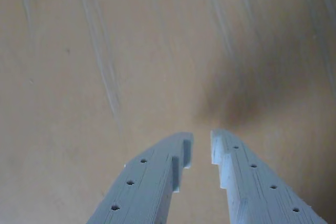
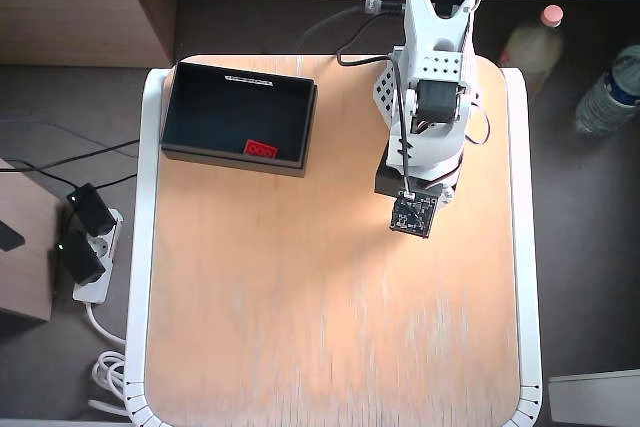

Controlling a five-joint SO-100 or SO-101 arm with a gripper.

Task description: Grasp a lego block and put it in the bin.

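In the overhead view the red lego block (image 2: pixel 260 148) lies inside the black bin (image 2: pixel 172 117), near its front wall. The bin stands at the table's back left, a white label strip on its far rim. The white arm (image 2: pixel 430 97) is folded at the back right, well clear of the bin, and its wrist camera covers the fingers from above. In the wrist view my gripper (image 1: pixel 202 147) points down at bare wood; its light blue fingers (image 1: pixel 152 177) stand a narrow gap apart with nothing between them. Neither lego block nor bin shows in the wrist view.
The wooden table (image 2: pixel 330 327) has a white rim. Two bottles (image 2: pixel 530 42) stand on the floor beyond its right edge. A power strip (image 2: pixel 85 247) with plugs and cables lies off the left edge.
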